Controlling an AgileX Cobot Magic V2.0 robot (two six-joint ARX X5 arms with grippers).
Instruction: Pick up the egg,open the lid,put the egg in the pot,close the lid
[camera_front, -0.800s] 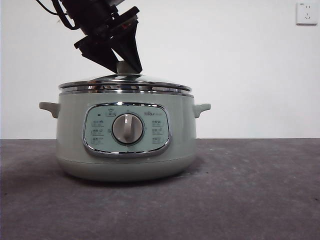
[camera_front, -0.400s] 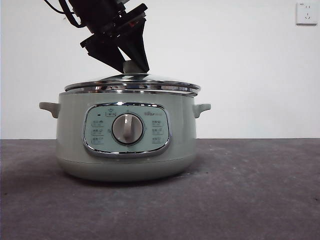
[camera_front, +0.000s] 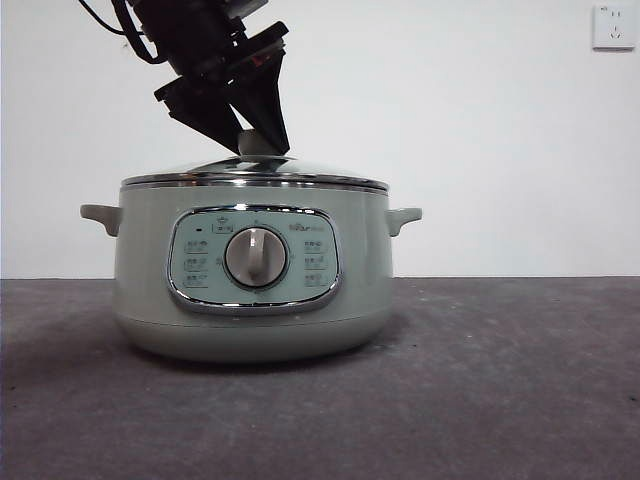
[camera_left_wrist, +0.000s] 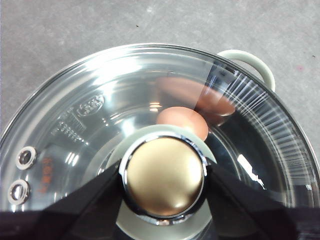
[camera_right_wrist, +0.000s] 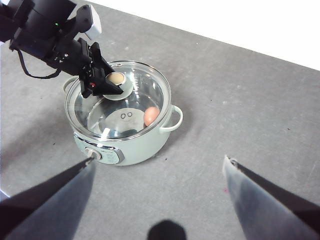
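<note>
Sage-green and round, the pot (camera_front: 250, 285) stood on the grey table (camera_front: 500, 380) with its control panel (camera_front: 253, 261) and silver dial (camera_front: 255, 257) facing the front camera, a small handle on each side. The lid (camera_front: 254, 174) sat level on the pot's rim, its steel edge meeting the top of the pot all the way across in the front view.

The left gripper (camera_front: 262, 143) came down from the upper left at a slant, its two black jaws pressed against either side of the lid's knob (camera_left_wrist: 163, 175). The left wrist view showed the knob's shiny gold-toned cap held between the jaws, with the clear glass of the lid spread around it and two small metal eyelets near the rim.

Through the glass lay the egg (camera_left_wrist: 183, 122), brown-orange, inside the pot and resting on its floor toward the side of one handle (camera_left_wrist: 250, 65); a reddish reflection of it showed on the pot's inner wall just beyond. The right wrist view also showed the egg (camera_right_wrist: 151, 115) under the lid, near the handle on that side.

The right gripper (camera_right_wrist: 160, 167) hung well above the table, apart from the pot, its jaws spread wide with nothing between them.

A white wall socket (camera_front: 612, 26) was on the back wall.
</note>
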